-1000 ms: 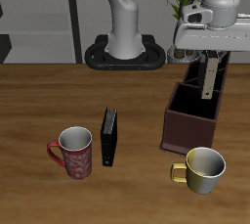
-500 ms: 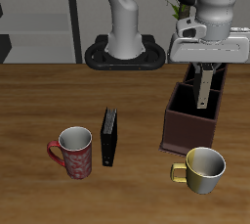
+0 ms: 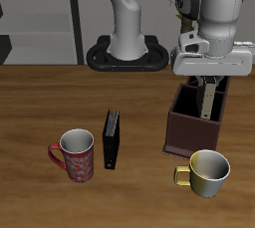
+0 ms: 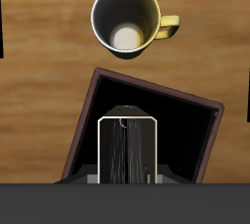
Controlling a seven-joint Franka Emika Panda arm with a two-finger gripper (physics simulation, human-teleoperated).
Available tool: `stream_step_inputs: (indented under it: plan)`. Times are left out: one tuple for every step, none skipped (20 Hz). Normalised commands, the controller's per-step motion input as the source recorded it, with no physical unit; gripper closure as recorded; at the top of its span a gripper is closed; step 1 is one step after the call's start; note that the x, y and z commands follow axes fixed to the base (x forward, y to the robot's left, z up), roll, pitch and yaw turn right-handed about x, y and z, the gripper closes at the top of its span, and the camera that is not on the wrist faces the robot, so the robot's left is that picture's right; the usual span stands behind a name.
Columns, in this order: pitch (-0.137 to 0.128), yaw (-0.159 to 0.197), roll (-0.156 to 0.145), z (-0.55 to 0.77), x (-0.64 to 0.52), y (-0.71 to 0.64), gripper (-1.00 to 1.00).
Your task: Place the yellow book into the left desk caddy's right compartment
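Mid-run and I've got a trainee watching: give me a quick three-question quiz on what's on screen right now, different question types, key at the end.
1. True or false: the yellow book lies flat on the table.
2. Multiple choice: which thing stands nearest the left desk caddy, toward the table's front edge? A) the red mug B) the yellow mug C) the black book
3. Fill in: the gripper holds the book upright, directly over the ____.

Key
1. False: the gripper holds it upright, its lower end down in the caddy's opening.
2. B
3. left desk caddy; the wrist view shows the book over the open box.
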Motion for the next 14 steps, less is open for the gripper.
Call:
stream_step_inputs:
  plan:
    - [0.030, -0.001, -0.029, -0.31, 0.12, -0.02, 1.00]
    - [0.049, 0.020, 0.005, -0.25, 0.12, 0.05, 1.00]
    - [0.072, -0.037, 0.030, -0.35, 0.11, 0.02, 1.00]
    - [0.004, 0.004, -0.005, -0.17, 0.06, 0.02, 1.00]
    - [0.009, 0.018, -0.014, -0.27, 0.05, 0.02, 1.00]
    - [0.077, -0.042, 0.011, -0.38, 0.09, 0.01, 1.00]
    - [0.044, 0.030, 0.006, -0.28, 0.08, 0.10, 1.00]
    - [0.033, 0.028, -0.004, -0.35, 0.10, 0.01, 1.00]
    - [0.065, -0.009, -0.049, -0.36, 0.12, -0.04, 1.00]
    - [0.029, 0.044, -0.019, -0.37, 0.02, 0.02, 1.00]
    - [0.067, 0.012, -0.021, -0.38, 0.15, 0.02, 1.00]
    - [0.064, 0.049, 0.043, -0.31, 0.10, 0.18, 1.00]
    - [0.000, 0.000, 0.000, 0.01, 0.06, 0.04, 1.00]
    - [0.049, 0.038, -0.042, -0.43, -0.04, -0.01, 1.00]
